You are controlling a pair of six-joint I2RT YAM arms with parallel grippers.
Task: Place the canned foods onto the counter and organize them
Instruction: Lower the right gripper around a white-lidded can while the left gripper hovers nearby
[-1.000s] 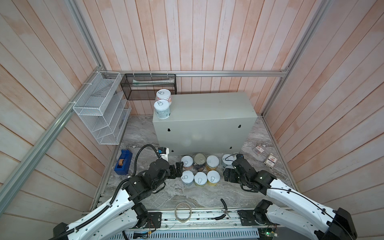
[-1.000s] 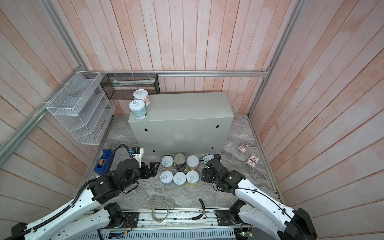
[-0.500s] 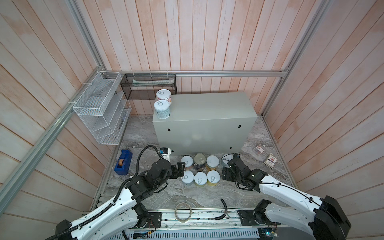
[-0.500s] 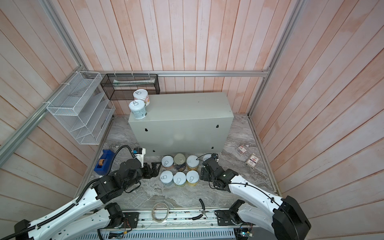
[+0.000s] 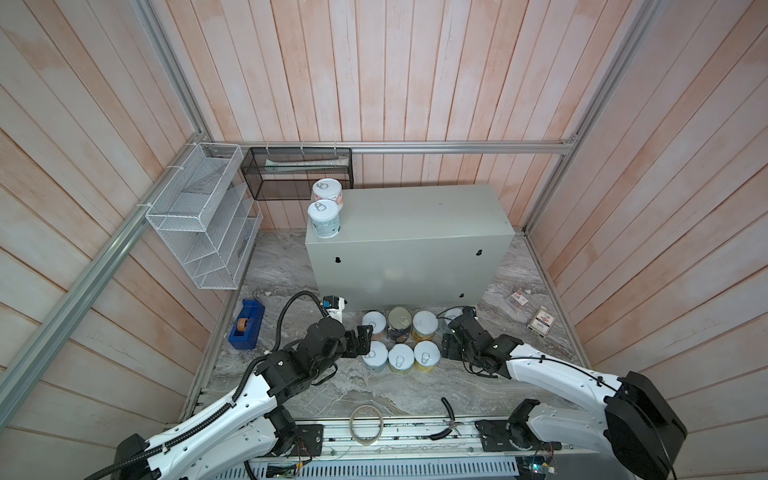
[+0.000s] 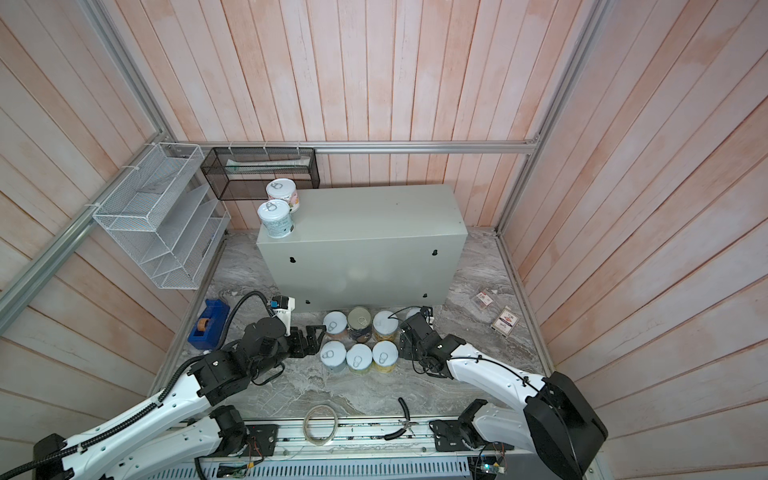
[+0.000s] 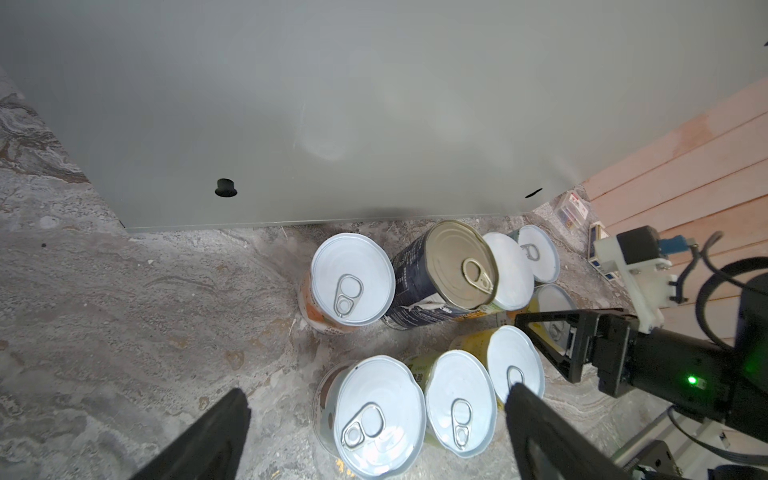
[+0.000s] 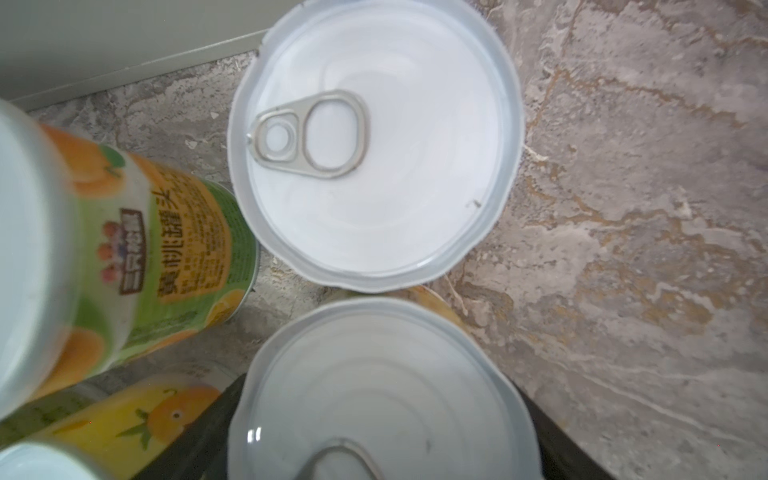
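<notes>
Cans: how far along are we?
Done: two cans stand on the counter's left end. In hand: right gripper jaws hug a can, not lifted; left gripper is open, facing the front row. Left: eight cans are on the floor, the hugged one included.

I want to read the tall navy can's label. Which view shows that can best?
The left wrist view: the navy can looms large, with dull lid, pull tab and label side visible. Both top views show the navy can small, mostly lid. The right wrist view lacks it.
</notes>
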